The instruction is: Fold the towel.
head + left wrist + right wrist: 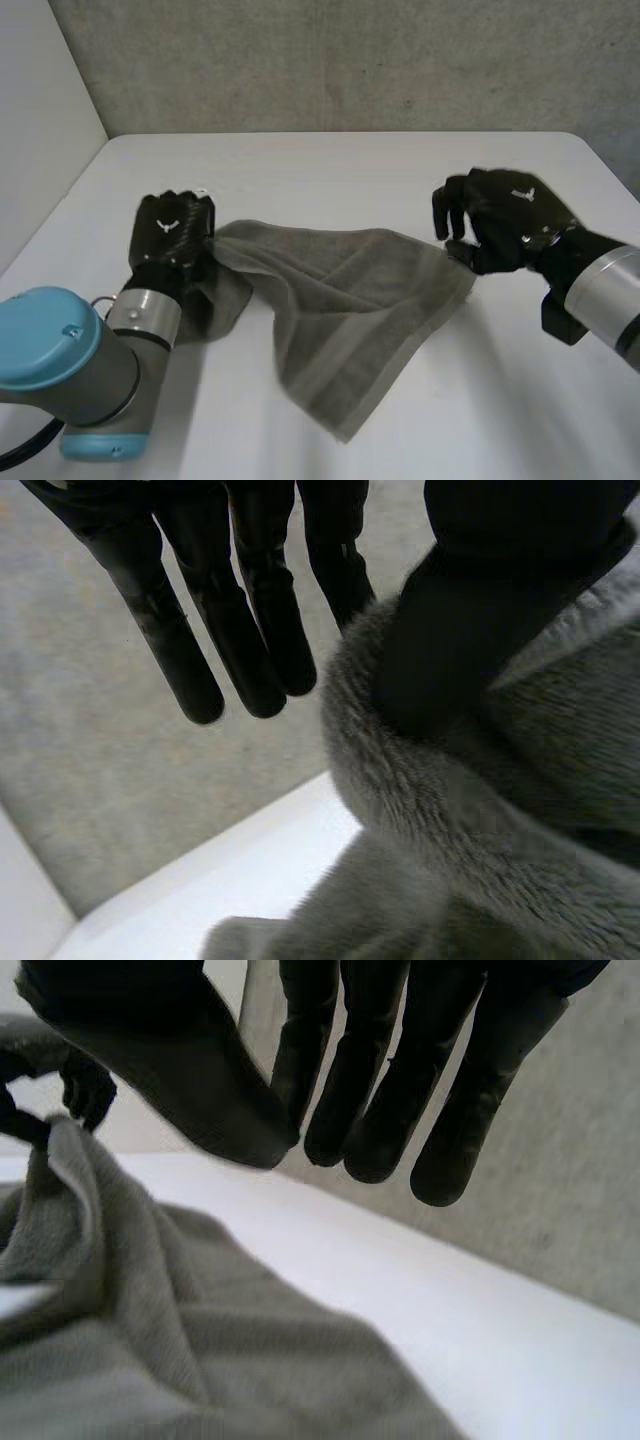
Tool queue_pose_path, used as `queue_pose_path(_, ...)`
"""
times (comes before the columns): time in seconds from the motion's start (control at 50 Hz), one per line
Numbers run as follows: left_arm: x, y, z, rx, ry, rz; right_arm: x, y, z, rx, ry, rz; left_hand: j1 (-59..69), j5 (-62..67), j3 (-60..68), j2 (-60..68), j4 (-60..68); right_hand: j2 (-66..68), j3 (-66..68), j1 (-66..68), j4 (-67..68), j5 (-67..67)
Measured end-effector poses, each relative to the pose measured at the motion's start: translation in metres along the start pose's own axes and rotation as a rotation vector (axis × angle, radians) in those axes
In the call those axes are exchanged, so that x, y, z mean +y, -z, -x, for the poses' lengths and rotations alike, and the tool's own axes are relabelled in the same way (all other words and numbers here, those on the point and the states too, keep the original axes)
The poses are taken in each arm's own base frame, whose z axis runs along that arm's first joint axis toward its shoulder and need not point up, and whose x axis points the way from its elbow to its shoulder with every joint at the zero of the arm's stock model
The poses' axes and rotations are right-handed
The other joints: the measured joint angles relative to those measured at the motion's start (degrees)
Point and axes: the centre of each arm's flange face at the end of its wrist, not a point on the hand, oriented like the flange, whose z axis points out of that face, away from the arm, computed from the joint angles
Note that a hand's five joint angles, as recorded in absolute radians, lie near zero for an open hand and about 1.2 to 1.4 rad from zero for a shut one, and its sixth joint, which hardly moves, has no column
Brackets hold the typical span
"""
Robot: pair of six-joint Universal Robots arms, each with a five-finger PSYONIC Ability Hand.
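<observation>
A white counter [330, 170] fills the scene, backed at 12 o'clock by a rough grey wall [350, 60] and met at 9 o'clock by a plain white side wall [40, 100]. On the counter lies one grey towel [340, 300], rumpled and spread across the middle, with a loose corner trailing toward 5 o'clock. There are two arms, each ending in one black robot hand. The left robot hand [175, 232] sits at the towel's 9 o'clock end, where the cloth is bunched and raised off the counter. Its thumb [470, 610] is buried in a fold that wraps round it, and the nearest finger [338, 565] meets the same fold, pinching the towel; the other fingers are straight and free of the cloth. The right robot hand [505, 222] hovers at the towel's 3 o'clock corner, just beside the cloth. Its fingers [440, 1090] hang loosely straight and close together above the bare counter, holding nothing.
</observation>
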Motion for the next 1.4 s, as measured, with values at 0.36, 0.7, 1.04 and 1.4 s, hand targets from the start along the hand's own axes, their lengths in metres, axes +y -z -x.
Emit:
queue_pose_path(0.36, -0.013, 0.014, -0.006, 0.047, 0.004, -0.005, 0.068, -0.043, 0.052, -0.172, -0.227, 0.238, 7.5, 8.4, 9.6, 9.6, 9.7, -53.8, -54.4, -55.0, -53.4, -55.2)
queue_pose_path(0.7, -0.041, 0.031, -0.008, 0.061, 0.014, -0.081, 0.104, -0.087, 0.107, -0.139, -0.474, 0.291, 7.7, 8.4, 9.7, 9.7, 9.8, -53.8, -54.4, -55.0, -53.4, -55.2)
queue_pose_path(1.04, -0.050, 0.034, -0.010, 0.069, 0.017, -0.106, 0.113, -0.094, 0.141, -0.191, -0.462, 0.247, 7.8, 8.4, 9.7, 9.7, 9.8, -53.8, -54.3, -54.4, -53.4, -55.1)
queue_pose_path(1.4, -0.049, 0.038, -0.013, 0.079, 0.019, -0.103, 0.132, -0.102, 0.174, -0.230, -0.439, 0.257, 7.8, 8.4, 9.7, 9.7, 9.8, -53.7, -54.3, -54.0, -53.3, -54.6)
